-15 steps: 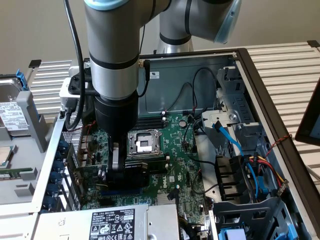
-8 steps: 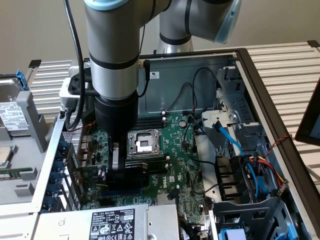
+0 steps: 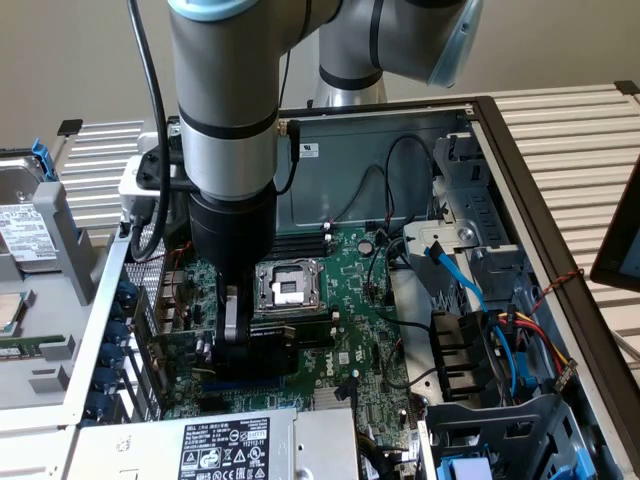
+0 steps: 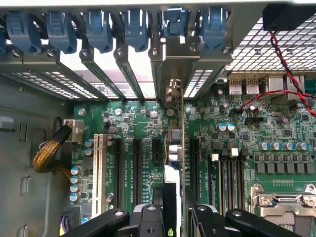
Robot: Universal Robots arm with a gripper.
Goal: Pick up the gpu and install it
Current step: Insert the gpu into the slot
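Holding gpu (image 4: 174,163) edge-on, gripper (image 4: 170,217) clamps card over motherboard (image 4: 237,143) expansion slots, bracket end toward rear slot covers (image 4: 123,54).

Risk: card edge missing slot, bracket catching chassis frame; cause: slight tilt or offset.

Wrist view gives slot alignment. Exterior view gives arm (image 3: 225,120) low at case's left, cables at right.

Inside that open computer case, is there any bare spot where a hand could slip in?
Bare metal floor lies beside the motherboard, bordered by the braided cable. The far wall plate behind the CPU socket is fairly open. It is crowded around the tool gripping the gpu, and among the drive cables.
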